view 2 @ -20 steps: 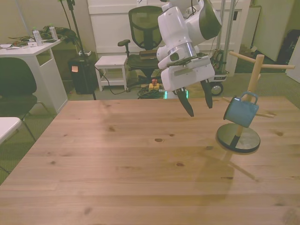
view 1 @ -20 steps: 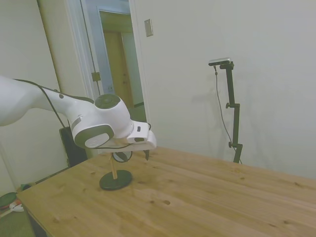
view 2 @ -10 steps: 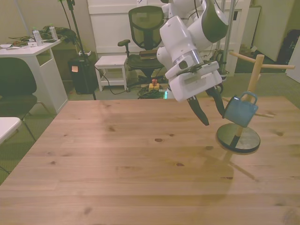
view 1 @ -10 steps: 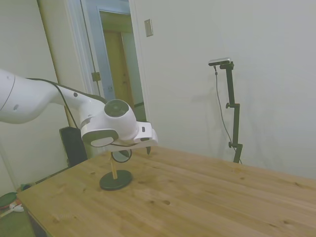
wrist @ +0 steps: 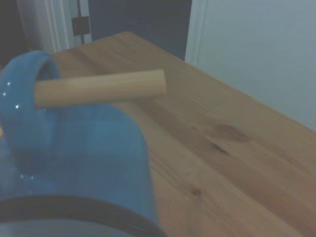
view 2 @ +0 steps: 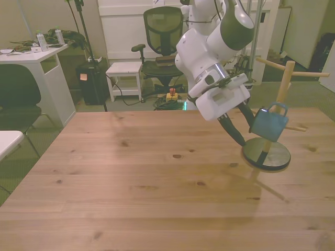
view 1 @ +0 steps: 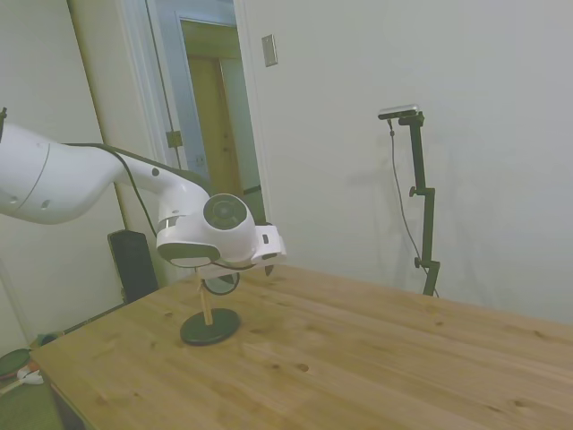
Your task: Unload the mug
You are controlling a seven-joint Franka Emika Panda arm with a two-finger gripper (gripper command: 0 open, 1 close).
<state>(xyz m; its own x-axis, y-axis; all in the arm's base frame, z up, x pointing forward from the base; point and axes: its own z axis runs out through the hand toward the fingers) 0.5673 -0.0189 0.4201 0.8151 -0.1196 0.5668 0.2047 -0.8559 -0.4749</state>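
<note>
The blue-grey mug [view 2: 268,125] hangs by its loop handle on a peg of the wooden stand [view 2: 283,83], above the stand's dark round base [view 2: 266,155], at the front view's right. My gripper [view 2: 247,130] is open and tilted, right beside the mug on its left. One dark finger [view 2: 233,131] points down toward the base; the other is partly hidden behind the mug. Nothing is held. From the side, my wrist covers most of the mug [view 1: 221,283]. The wrist view shows the mug [wrist: 94,163] very close, with a peg [wrist: 103,88] through its handle.
The stand's upper pegs [view 2: 309,74] stick out sideways above the mug. The wooden table [view 2: 136,178] stretches toward the front view's left. Behind it stand an office chair [view 2: 162,31], a white stool [view 2: 124,70] and a white desk [view 2: 36,57].
My gripper has moved to the front view's right and downward, tilting further, from mid-table to right beside the mug. The mug and stand have not moved.
</note>
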